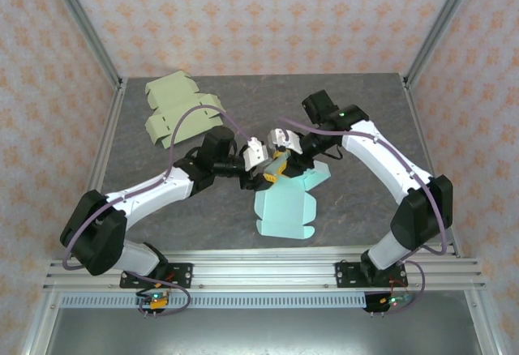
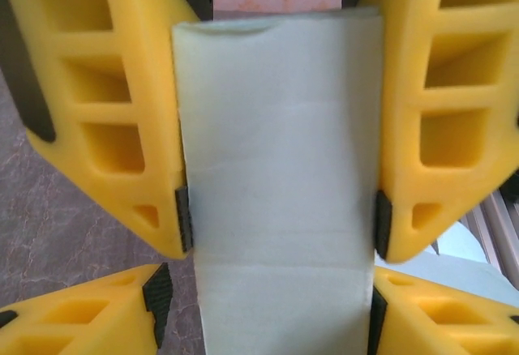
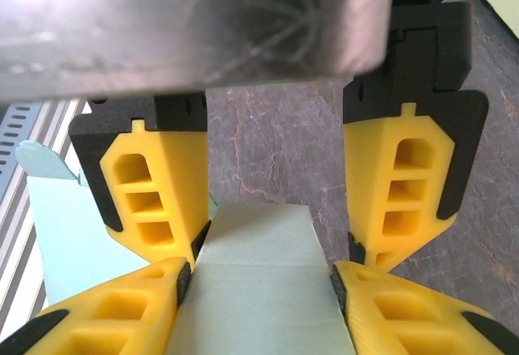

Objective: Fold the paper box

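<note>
Left pincer [image 2: 274,262] closing, right pincer [image 3: 272,259] tight on teal paper box [image 1: 284,209]; green flats [image 1: 178,112] beyond

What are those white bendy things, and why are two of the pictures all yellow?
They are robot arms, a left arm and a right arm, seen from a camera overhead. The other pictures come from little cameras on their wrists, so yellow fingers look huge. On the grey table lie an unfolded mint paper box and a pale green box at the far left. The left gripper and right gripper each have a mint flap between their fingers; whether they squeeze it, I cannot tell.
</note>
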Available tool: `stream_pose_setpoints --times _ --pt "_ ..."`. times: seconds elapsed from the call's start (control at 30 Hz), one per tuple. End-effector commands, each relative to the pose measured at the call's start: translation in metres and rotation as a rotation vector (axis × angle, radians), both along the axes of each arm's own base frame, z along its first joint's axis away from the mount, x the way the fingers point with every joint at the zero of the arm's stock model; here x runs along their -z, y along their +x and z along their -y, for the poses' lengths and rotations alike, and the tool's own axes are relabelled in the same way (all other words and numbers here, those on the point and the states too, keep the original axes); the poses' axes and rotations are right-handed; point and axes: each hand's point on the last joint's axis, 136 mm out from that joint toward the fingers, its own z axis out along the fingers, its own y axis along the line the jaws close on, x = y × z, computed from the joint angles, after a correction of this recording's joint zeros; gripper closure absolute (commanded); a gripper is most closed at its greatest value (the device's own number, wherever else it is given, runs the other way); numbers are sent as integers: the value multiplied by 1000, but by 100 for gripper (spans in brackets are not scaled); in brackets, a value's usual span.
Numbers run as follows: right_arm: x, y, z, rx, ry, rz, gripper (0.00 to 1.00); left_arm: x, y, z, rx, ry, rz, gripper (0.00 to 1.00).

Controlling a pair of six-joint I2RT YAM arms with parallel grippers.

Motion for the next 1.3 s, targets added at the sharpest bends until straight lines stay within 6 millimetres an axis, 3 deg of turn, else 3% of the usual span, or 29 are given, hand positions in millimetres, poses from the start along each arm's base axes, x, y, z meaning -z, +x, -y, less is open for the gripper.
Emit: stream_pose_setpoints --times 0.0,0.17,0.23,0.43,0.67,0.8,0.9,1.03,1.17,1.27 --pt "-18 -12 -10 -59 87 6 62 -11 -2 7 38 -16 39 44" --pt "-17 -13 -11 -52 85 -10 59 -7 -3 7 33 -22 38 55" --pt "-16 -12 -10 -42 83 -12 50 -5 -1 6 21 -22 44 59" --pt "-23 -2 -1 56 112 15 24 4 15 4 -59 -2 -15 61" --pt "-32 10 19 233 175 32 16 17 45 6 -199 -61 -162 61" --pt "-39 47 43 532 162 48 14 15 70 0 -352 -147 -236 64" --pt "-61 88 65 850 220 42 11 16 96 -12 -546 -237 -328 65" --pt "-85 135 122 1415 324 6 1 21 124 -39 -837 -420 -466 65" --pt "-75 133 182 1916 345 -144 1 33 133 -67 -1070 -595 -574 65" --pt "-54 110 193 2160 323 -472 1 32 134 -74 -1131 -630 -538 65"
